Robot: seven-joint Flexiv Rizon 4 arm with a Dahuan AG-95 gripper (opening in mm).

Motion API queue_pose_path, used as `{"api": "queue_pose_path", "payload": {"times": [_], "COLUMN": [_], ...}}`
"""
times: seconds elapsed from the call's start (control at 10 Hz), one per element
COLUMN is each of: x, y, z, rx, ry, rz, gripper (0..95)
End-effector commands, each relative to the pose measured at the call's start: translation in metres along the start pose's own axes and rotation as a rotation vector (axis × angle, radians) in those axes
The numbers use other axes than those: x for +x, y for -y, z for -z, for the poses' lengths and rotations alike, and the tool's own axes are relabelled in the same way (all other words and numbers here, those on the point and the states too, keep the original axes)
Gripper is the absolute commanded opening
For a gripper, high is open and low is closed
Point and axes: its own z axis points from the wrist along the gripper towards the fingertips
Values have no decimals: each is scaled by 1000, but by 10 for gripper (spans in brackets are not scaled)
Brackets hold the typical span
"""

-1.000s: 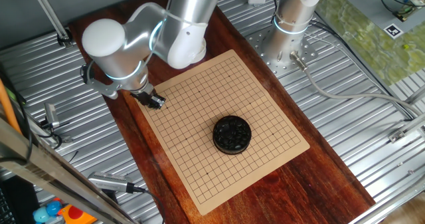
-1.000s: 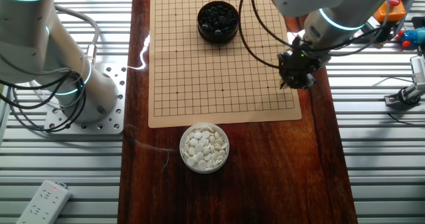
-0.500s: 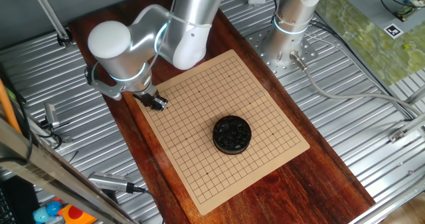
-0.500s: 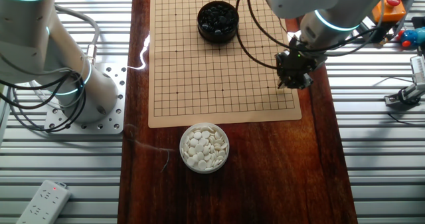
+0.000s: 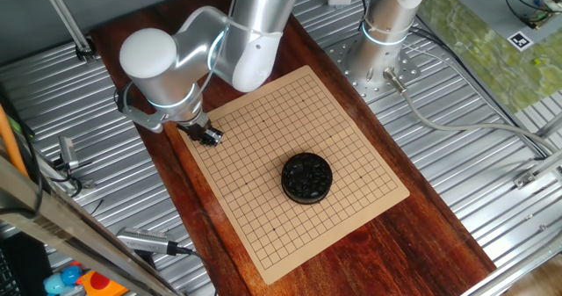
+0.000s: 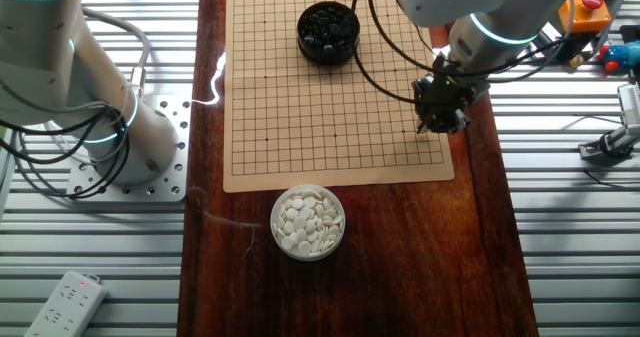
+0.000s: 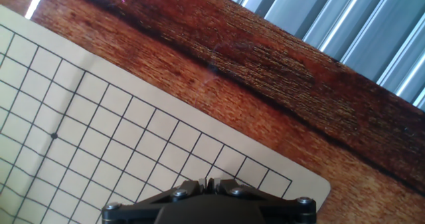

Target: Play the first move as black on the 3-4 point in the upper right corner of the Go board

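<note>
Here the gripper [image 6: 436, 125], fingers pressed together in the hand view with no stone visible between them, hangs over a corner of the board [image 6: 300, 107], which lies flat and square on the tabletop [image 6: 400, 247], having edged slightly inward from the board's edge since a second ago.

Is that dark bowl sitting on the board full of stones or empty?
Full. The black bowl on the Go board is heaped with glossy black stones up to its rim in both fixed views.
</note>
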Motion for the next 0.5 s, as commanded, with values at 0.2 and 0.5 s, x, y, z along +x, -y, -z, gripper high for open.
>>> {"api": "queue_pose_path", "payload": {"times": [0.2, 0.5], "x": [1, 1], "y": [0, 1], "z": [0, -2], "rx": [6, 11], "ry": [4, 9], "rz": [0, -2], "gripper": [0, 0]}}
